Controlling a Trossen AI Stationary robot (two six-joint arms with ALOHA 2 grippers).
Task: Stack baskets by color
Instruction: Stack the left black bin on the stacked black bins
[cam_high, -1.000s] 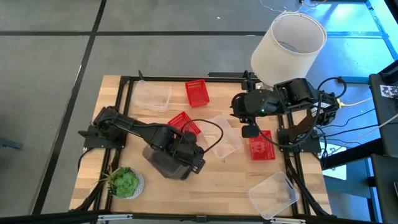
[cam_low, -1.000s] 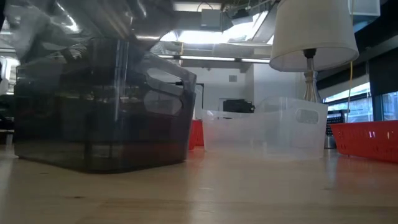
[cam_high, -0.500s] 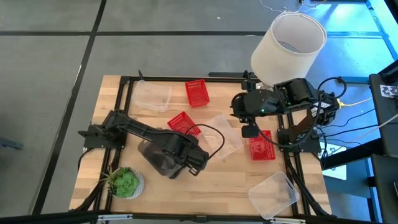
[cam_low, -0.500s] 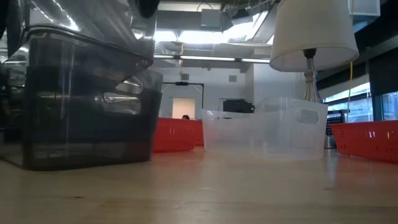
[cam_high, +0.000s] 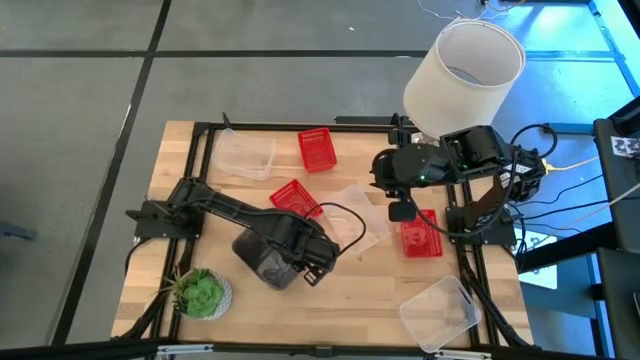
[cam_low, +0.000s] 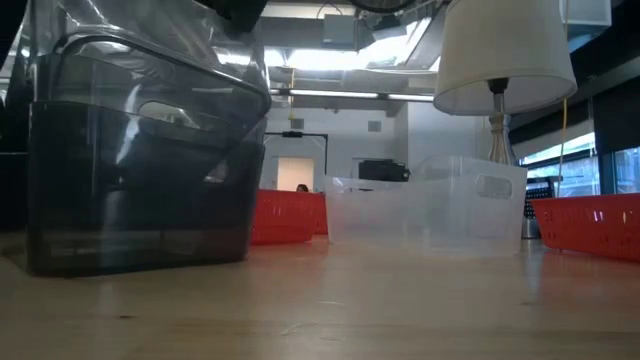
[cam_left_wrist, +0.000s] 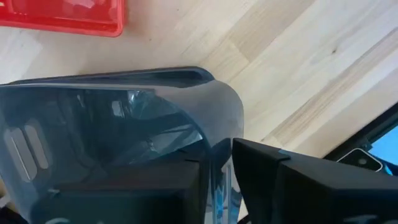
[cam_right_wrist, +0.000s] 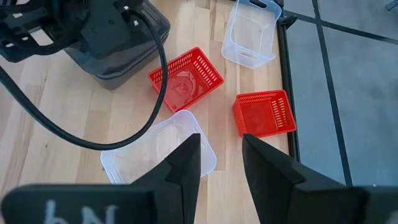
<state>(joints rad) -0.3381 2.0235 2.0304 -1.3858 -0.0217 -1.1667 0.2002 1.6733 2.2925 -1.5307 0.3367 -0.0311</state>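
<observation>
A dark grey basket (cam_high: 262, 262) stands flat on the wood at front left, and at least one more grey one appears nested inside it (cam_low: 140, 170). My left gripper (cam_high: 300, 254) is at its right rim, open, with the wall (cam_left_wrist: 106, 124) between the parted fingers (cam_left_wrist: 267, 180). Red baskets lie at the back (cam_high: 316, 149), mid-table (cam_high: 296, 199) and right (cam_high: 421, 236). Clear baskets lie at back left (cam_high: 246, 154), centre (cam_high: 362, 225) and front right (cam_high: 440, 312). My right gripper (cam_high: 401, 211) hovers open and holds nothing (cam_right_wrist: 222, 149), between the centre clear basket and the right red one.
A white lampshade (cam_high: 465, 65) rises at the back right corner, beside the right arm's base. A green potted plant (cam_high: 200, 292) stands at the front left, close to the grey basket. Black frame rails (cam_high: 205, 150) border the tabletop.
The lower dark grey basket, already flat on the table a second ago, has swung left, and the upper one has come down into it. The left fingers have parted from its wall. The right arm has not moved.
</observation>
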